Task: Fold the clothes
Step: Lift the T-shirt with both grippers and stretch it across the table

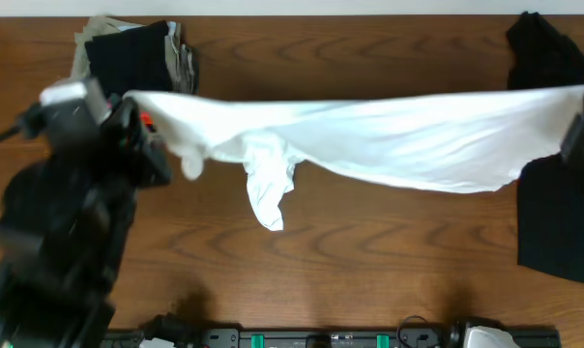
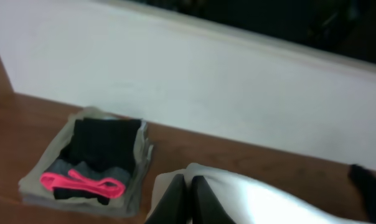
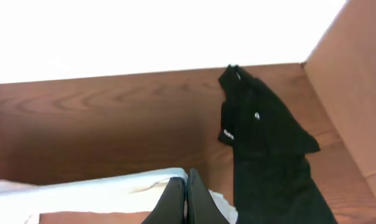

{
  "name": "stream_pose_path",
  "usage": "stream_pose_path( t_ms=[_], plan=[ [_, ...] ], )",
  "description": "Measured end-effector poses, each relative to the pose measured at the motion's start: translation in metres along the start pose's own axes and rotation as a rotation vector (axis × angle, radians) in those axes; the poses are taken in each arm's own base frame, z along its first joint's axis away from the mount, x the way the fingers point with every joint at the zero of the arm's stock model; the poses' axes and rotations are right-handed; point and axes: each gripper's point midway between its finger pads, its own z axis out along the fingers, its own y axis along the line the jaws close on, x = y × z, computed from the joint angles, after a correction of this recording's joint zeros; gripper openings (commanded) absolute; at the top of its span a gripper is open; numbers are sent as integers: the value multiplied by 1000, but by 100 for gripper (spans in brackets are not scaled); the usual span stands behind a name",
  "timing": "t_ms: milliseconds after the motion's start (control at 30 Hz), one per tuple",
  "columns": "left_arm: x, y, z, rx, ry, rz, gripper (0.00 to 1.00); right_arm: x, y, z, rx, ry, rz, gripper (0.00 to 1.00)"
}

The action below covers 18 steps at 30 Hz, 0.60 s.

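Since left gripper [image 2: 188, 185] and right gripper [image 3: 187, 186] each clamp an end of the white T-shirt [image 1: 398, 135], slung above the table [image 1: 369, 261] — both should lower together, evenly tensioned, clear of the black shirt [image 3: 263, 137].

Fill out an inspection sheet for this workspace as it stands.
Surface: brown wooden table, bare grain in the middle.
Job's things: large white short-sleeved T-shirt stretched between both arms, one sleeve hanging; black shirt with small white logo lying crumpled at the right.
Clutter: folded pile of grey and black clothes with a pink band, far left corner.
Grippers: left gripper and right gripper, jaws shut on the T-shirt's ends.
Cables: black one at the left gripper, others along the near edge.
Surroundings: white wall behind; brown cardboard panel at the right.
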Motion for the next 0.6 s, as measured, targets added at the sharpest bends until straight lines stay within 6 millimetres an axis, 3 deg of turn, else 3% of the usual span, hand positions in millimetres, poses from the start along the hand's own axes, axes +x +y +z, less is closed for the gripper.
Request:
stream_pose_path(
  t_ms=[367,500,600],
  plan=[
    [-48,-10,-113,182,-158,-35,6,16,0,-82,3,-132,-2,1],
    [-51,-8,-134,195,-159,-33,6,21,-1,-97,5,-149,-2,1],
    [-49,-8,-137,198,-146,-30,6,18,-1,-101,4,-168,-3,1]
  ],
)
